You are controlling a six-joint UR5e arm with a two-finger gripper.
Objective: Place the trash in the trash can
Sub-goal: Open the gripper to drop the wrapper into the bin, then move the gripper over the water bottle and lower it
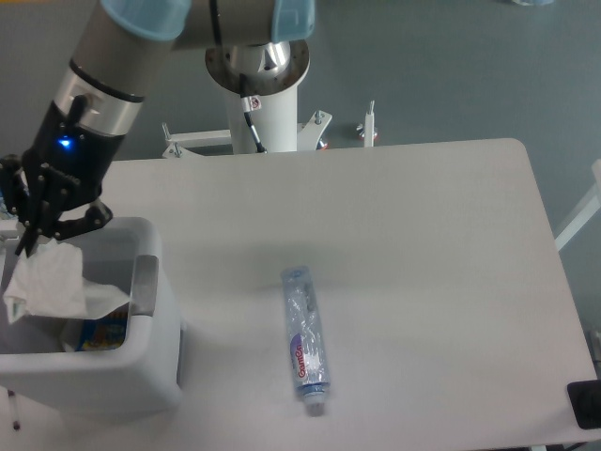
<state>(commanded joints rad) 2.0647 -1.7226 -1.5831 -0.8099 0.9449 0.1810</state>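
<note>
camera: claw [38,235] holds wrapper [52,282] over trash can [155,376] opening.

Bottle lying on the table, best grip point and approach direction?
Come from straight above onto the bottle, gripping across its mid-body, just above the label. It lies flat on the table with its long axis running roughly top to bottom in the camera view, cap toward the near edge, so the gripper's fingers should close across the narrow width, left-right in the image. Nothing crowds its sides.

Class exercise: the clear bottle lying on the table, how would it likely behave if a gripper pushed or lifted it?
The bottle lies on its side on the table, so a sideways push would probably roll it. It looks clear and empty, so likely light. Its thin plastic might flex and slip under a squeeze.
</note>
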